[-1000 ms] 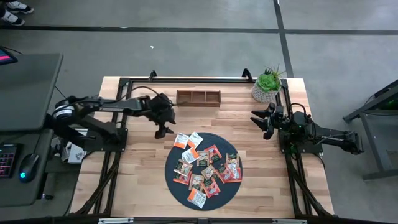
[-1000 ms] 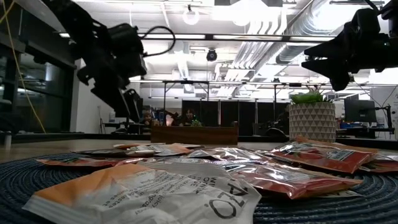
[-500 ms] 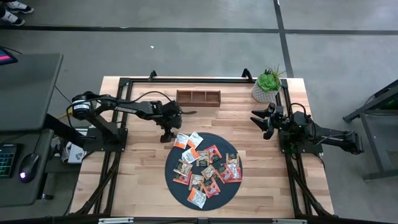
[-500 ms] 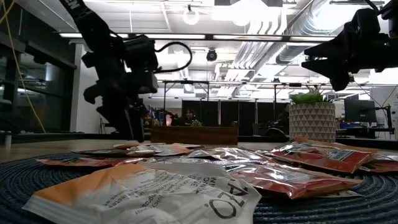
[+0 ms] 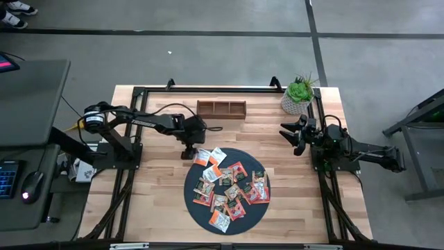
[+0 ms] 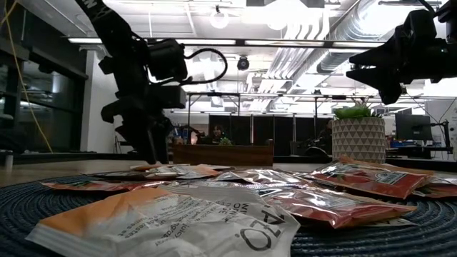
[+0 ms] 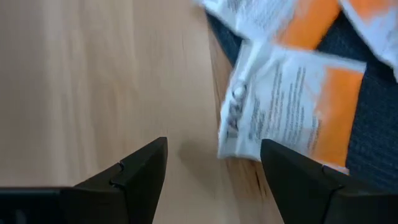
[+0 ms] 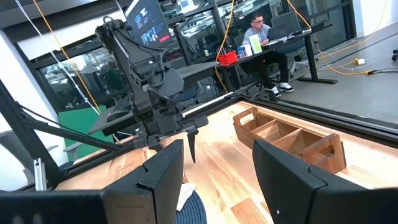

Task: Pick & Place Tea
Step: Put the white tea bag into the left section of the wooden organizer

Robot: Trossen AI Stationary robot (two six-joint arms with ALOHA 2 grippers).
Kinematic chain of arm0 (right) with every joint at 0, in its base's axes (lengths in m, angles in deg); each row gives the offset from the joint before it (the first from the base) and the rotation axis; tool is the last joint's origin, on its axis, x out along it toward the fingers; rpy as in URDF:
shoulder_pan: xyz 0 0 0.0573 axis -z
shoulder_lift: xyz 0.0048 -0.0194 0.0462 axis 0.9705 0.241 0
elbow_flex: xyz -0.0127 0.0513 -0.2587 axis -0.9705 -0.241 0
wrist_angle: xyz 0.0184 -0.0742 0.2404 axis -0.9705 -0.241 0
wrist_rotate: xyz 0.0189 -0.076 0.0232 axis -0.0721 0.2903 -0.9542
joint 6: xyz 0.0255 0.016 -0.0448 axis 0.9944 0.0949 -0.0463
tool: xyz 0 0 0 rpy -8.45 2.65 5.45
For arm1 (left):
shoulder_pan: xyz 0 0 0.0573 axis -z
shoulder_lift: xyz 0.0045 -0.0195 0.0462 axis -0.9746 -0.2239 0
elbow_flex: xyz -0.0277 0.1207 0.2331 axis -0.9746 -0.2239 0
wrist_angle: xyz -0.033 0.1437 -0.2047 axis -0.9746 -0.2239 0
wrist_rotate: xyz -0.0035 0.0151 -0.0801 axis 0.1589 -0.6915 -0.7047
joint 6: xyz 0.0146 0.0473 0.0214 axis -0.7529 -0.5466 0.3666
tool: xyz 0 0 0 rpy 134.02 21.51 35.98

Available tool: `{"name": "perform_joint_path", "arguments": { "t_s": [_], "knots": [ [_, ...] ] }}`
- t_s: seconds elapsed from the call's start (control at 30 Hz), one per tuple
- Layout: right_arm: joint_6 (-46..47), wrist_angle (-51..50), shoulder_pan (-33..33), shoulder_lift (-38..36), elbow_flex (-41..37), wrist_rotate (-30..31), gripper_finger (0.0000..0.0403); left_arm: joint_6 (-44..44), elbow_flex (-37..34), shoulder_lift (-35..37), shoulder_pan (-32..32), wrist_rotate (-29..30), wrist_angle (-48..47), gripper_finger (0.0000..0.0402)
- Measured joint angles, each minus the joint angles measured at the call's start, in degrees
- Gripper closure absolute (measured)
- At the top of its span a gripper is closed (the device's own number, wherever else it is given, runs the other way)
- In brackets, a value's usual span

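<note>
Left gripper (image 5: pixel 188 154): I had it low over the bare wood, just off the mat's far-left edge; its fingers (image 7: pixel 140 177) stood apart, holding nothing.
Nearest sachet (image 7: pixel 292 109): a white-and-orange one lay just beyond the right fingertip, half on the mat, half on the table (image 5: pixel 159 201), not touching either finger.
Tea (image 5: pixel 229 187): I counted roughly fifteen sachets, white, orange, red and brown-green, overlapping on the mat; an exact count I could not make.
Mat (image 5: pixel 258 212): one, dark and round, near the table's middle.
Tray (image 5: pixel 221 109): one wooden tray with three compartments at the far edge, showing nothing inside.
Plant (image 5: pixel 298 96): one, in a white pot at the far-right corner.
Right gripper (image 5: pixel 291 136): I kept it waiting, raised at the right side, fingers spread and empty.
</note>
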Motion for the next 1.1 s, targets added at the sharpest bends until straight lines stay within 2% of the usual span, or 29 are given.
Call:
{"name": "perform_joint_path", "arguments": {
  "t_s": [0.47,0.87,1.1],
  "knots": [
    [0.0,0.0,0.0,0.0,0.0,0.0,0.0214,0.0,0.1,-2.2,-0.2,-1.4,1.2,0.0150],
    [0.0,0.0,0.0,0.0,0.0,0.0,0.0214,0.2,0.1,-2.4,-0.2,-0.6,1.9,0.0253],
    [0.0,0.0,0.0,0.0,0.0,0.0,0.0214,2.2,0.0,-2.4,-0.2,-0.3,3.1,0.0283]
  ]
}}
